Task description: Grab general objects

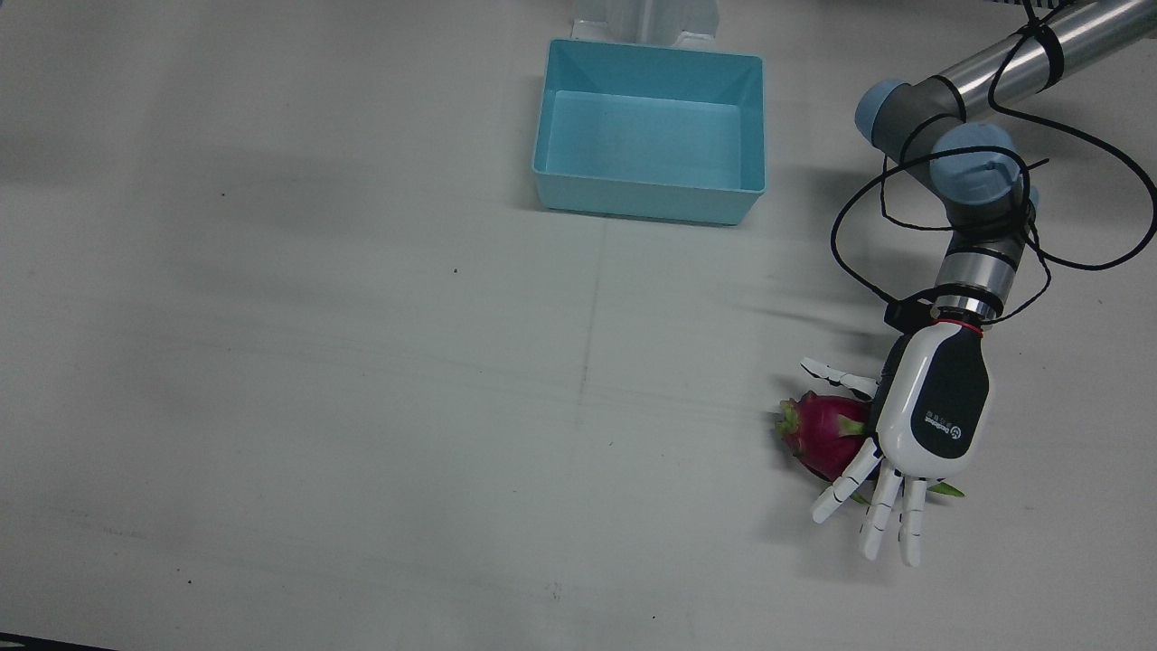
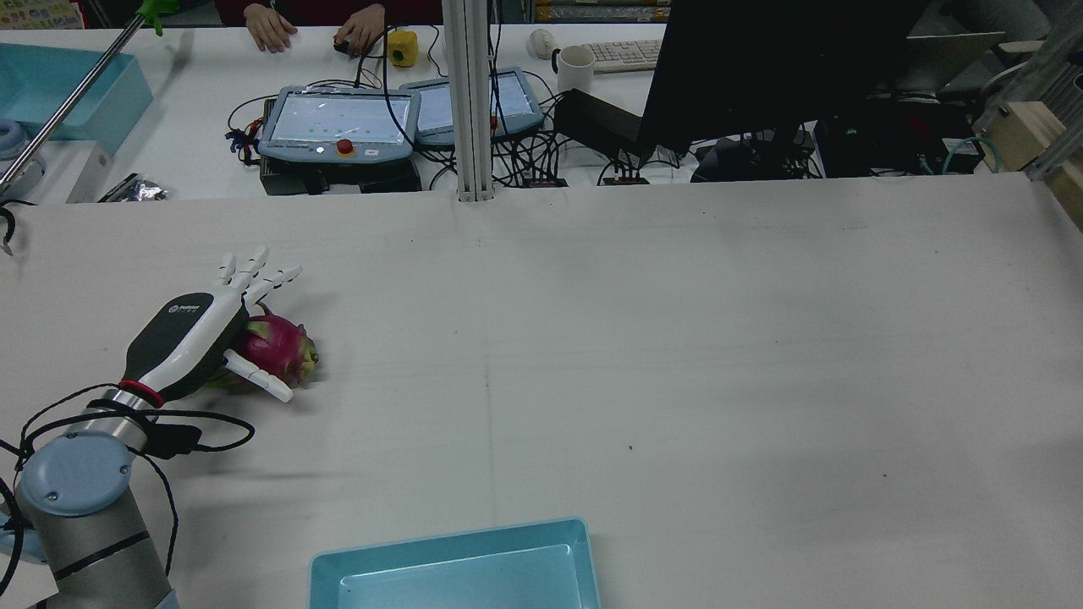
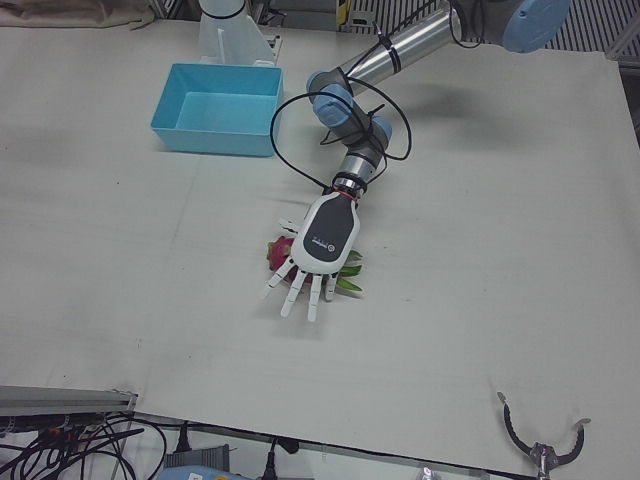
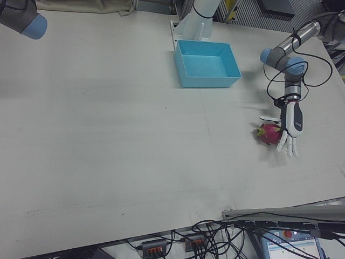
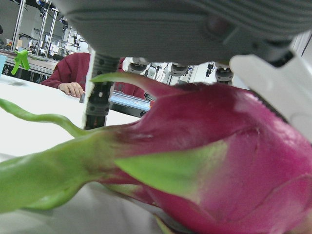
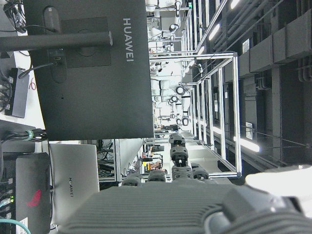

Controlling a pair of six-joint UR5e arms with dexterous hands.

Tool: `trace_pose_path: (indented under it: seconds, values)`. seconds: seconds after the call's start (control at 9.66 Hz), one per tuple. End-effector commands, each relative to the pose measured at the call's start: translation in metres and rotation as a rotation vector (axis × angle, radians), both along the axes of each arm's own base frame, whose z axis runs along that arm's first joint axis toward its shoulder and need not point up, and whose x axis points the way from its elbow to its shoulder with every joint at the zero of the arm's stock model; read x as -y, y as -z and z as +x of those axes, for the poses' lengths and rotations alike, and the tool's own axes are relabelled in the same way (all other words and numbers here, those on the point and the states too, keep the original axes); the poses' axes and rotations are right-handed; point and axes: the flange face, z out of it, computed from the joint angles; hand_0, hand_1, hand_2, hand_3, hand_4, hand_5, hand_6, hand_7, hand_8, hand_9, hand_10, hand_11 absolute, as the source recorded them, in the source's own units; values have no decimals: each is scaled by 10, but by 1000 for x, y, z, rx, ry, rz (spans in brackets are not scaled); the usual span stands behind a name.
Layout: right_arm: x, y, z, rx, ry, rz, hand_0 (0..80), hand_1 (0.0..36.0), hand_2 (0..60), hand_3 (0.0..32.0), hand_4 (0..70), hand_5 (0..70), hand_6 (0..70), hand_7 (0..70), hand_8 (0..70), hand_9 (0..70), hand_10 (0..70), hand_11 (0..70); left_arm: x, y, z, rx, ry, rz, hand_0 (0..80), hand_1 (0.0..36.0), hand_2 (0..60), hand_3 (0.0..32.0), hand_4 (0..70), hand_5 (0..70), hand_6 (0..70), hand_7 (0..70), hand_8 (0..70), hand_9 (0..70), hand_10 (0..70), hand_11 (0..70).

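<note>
A pink dragon fruit (image 1: 818, 434) with green scales lies on the white table, in front of my left arm. My left hand (image 1: 931, 407) is palm-down at table level beside it, partly covering its side. The fingers (image 1: 881, 511) stretch out straight past the fruit and the thumb (image 1: 836, 372) sticks out sideways, so the hand is open and grips nothing. The rear view shows the fruit (image 2: 279, 347) beside the palm of that hand (image 2: 190, 334). The fruit (image 5: 219, 161) fills the left hand view, very close. My right hand (image 6: 161, 204) shows only in its own view, raised, holding nothing.
A light blue bin (image 1: 642, 203) stands near the arms' pedestals, holding nothing I can see. Beyond the far table edge are teach pendants (image 2: 338, 118), cables, a monitor (image 2: 761, 68) and a person's hands (image 2: 271, 25).
</note>
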Motion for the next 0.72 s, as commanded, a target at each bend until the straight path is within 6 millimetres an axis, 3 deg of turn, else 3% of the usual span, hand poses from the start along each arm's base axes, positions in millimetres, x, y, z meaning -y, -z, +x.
trace_pose_path:
  seconds: [0.0,0.31,0.41,0.52,0.62]
  values:
    - [0,0,0,0,-1,0,0,0,0,0,0,0,0,0,0,0,0,0,-3,-1,3,1,-7,0,501,176,0,320,0,103,0,0,38,0,0,0]
    - [0,1,0,0,-1,1,0,0,0,0,0,0,0,0,0,0,0,0,-5,0,8,-2,-15,1,501,178,0,320,0,100,0,0,40,0,0,0]
    - [0,1,0,0,-1,1,0,0,0,0,0,0,0,0,0,0,0,0,-5,2,9,-4,-16,3,503,180,0,320,0,135,0,3,45,0,0,0]
    - [0,1,0,0,-1,1,0,0,0,0,0,0,0,0,0,0,0,0,-5,5,11,-8,-15,5,499,178,0,320,0,244,0,55,55,0,0,0]
    - [0,1,0,0,-1,1,0,0,0,0,0,0,0,0,0,0,0,0,-5,2,6,-8,23,0,482,153,11,320,0,385,0,185,69,23,116,184]
